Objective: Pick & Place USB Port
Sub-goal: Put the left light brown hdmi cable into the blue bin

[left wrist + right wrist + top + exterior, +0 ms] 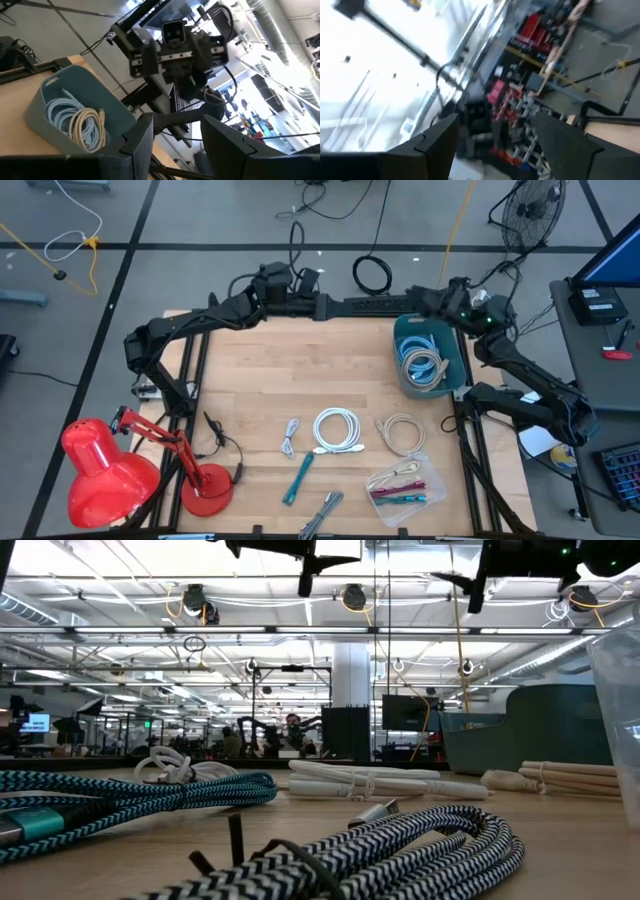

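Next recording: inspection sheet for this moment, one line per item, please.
Surface: wooden table, mostly bare at the back.
Job's things: teal bin at right rear, holding coiled cables.
Clutter: red lamp at front left; plastic box at front.
Grippers: left gripper and right gripper raised at the back edge, both open, empty.
Cables: white coil, beige coil, teal cable near the front.
Surroundings: fan, floor cords.

Grey floor point(200, 210), a fan point(530, 210), seemingly industrial ceiling lights point(300, 565)
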Controlling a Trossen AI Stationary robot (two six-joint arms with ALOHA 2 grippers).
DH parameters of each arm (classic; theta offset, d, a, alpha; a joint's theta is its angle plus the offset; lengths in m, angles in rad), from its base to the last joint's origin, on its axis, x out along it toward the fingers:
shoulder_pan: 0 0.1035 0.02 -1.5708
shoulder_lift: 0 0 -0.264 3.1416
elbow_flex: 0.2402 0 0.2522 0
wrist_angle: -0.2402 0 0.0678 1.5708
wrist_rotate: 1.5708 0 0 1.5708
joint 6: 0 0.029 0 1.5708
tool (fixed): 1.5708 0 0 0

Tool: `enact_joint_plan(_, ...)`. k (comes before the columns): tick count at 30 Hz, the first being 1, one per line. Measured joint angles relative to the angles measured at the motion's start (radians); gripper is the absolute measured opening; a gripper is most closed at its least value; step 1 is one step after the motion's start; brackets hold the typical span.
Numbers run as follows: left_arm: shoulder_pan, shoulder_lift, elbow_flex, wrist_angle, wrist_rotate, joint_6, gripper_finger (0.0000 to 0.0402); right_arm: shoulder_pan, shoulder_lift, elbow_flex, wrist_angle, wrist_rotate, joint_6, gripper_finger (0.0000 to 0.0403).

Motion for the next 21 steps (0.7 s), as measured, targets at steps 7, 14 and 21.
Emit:
enact_joint_plan(7, -0.022, 0.000, 0.000, 0.001, -0.001, 0.001, 0.0168, 0.000, 0.026, 0.000, -0.001, -0.260, -0.052, 0.0251)
enact_joint_plan(14, -0.024, 0.000, 0.000, 0.001, -0.004, 0.003, 0.0168, 0.000, 0.026, 0.000, -0.001, -0.439, -0.133, 0.0251)
enact_joint_plan(21, -0.024, 0.000, 0.000, 0.000, -0.003, 0.007, 0.0168, 0.000, 0.026, 0.000, -0.008, -0.646, -0.221, 0.0251)
